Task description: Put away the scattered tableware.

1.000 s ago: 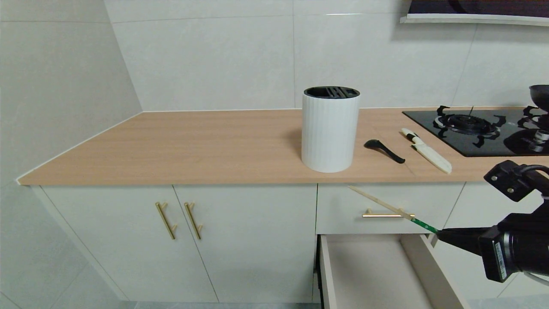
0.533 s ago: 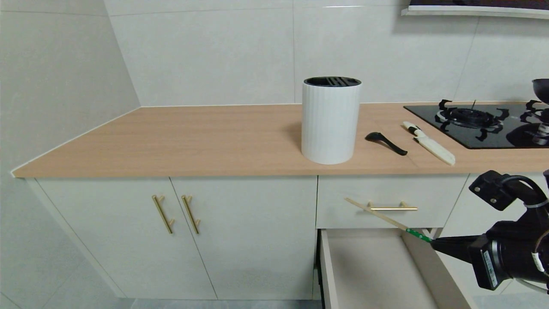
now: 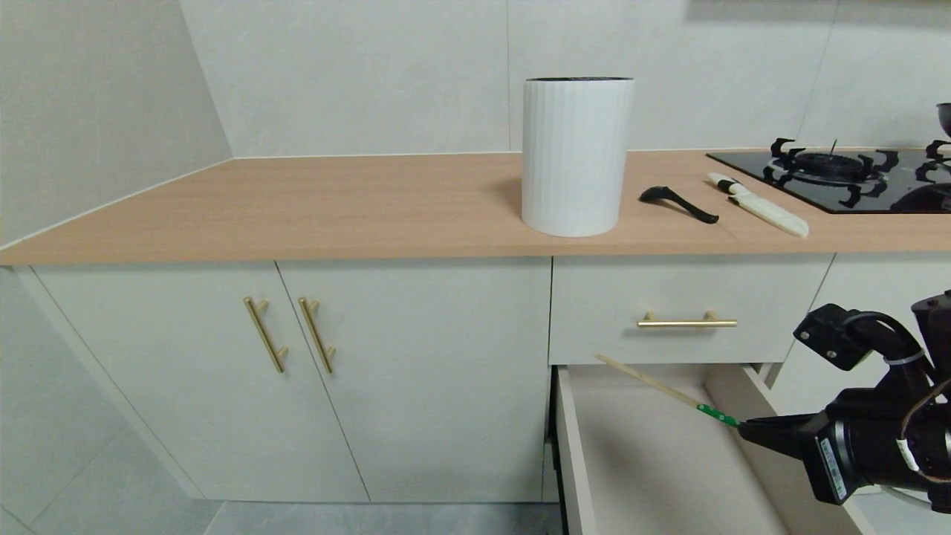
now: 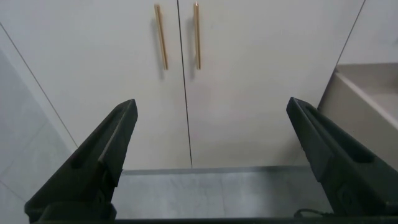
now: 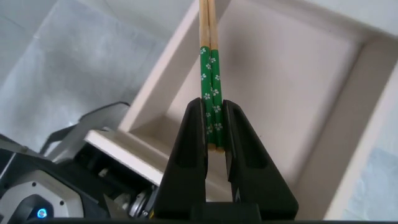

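The right gripper (image 3: 743,431) is shut tight on a pair of chopsticks (image 3: 654,384). It holds them by their green ends (image 5: 210,81). The wood ends stick out over the open drawer (image 3: 570,446), slanting up toward the cupboard front. The gripper sits by the drawer's right wall. The drawer is pale inside.

The left gripper (image 4: 210,106) is low down in front of the doors (image 4: 249,93). Its two fingers (image 4: 99,162) are spread wide apart and hold nothing.

Up above is a long wood counter (image 3: 334,200). A tall white holder (image 3: 576,156) stands on it. Just to the right of the holder lies a black spoon (image 3: 677,203). A knife (image 3: 758,204) with a pale blade lies near it, between the spoon and the black stove (image 3: 839,178). The spoon and the knife do not touch.

Under the counter are two pale doors with gold handles (image 3: 264,345) side by side. To the right of them is a shut drawer with a gold bar (image 3: 687,322), right over the open one.

The wall (image 3: 356,74) behind is made of big pale tiles. The floor (image 3: 371,520) is grey.
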Available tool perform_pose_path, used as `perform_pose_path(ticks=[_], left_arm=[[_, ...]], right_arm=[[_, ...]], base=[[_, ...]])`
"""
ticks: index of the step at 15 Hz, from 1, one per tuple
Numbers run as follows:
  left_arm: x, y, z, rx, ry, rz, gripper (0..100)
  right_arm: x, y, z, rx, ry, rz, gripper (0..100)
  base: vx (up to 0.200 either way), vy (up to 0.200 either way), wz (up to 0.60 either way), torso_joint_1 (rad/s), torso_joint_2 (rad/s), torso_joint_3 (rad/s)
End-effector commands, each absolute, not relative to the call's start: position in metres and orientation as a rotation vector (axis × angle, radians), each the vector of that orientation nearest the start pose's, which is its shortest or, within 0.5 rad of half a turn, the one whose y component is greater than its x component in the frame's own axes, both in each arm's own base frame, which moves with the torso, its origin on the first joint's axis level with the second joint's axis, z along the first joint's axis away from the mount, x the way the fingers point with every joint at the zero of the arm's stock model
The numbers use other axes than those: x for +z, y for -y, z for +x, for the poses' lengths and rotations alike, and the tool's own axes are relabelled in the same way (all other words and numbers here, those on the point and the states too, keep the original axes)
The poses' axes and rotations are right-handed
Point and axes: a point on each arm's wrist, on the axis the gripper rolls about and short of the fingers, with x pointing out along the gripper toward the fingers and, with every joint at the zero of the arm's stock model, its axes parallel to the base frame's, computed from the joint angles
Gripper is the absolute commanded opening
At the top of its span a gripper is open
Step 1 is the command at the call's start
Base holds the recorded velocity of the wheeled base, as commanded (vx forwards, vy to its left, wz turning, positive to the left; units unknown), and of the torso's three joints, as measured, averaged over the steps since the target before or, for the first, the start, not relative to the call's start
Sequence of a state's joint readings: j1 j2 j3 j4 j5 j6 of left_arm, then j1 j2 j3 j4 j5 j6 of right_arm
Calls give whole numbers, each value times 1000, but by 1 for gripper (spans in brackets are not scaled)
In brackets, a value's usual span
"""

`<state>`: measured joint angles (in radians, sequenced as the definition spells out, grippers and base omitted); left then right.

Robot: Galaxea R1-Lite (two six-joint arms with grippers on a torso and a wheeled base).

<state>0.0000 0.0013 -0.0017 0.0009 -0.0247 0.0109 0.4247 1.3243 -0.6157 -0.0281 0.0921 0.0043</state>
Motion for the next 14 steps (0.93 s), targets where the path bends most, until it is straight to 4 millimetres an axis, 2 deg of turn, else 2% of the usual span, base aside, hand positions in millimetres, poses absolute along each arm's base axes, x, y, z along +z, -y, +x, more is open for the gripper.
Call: perform_pose_path(ticks=[1,4,8,11,14], left_arm=[[76,1,-23,-25,0,11,100],[76,1,-23,-25,0,11,100],[76,1,-23,-25,0,11,100],[76,1,-23,-25,0,11,100],[76,1,-23,-25,0,11,100]], right_arm=[[168,-80,173,494,-692,-112,0],[166,-81,174,494,-700,-113,0],[164,-82,176,492,-709,-115,0],[154,-86,185,483,-763,-123,0],[135,-93,201,470,-834,-129,0]], base=[[0,0,0,-139,456,305],[0,0,0,-105,401,295],[0,0,0,-20,86,52],[0,0,0,0,0,0],[0,0,0,0,0,0]])
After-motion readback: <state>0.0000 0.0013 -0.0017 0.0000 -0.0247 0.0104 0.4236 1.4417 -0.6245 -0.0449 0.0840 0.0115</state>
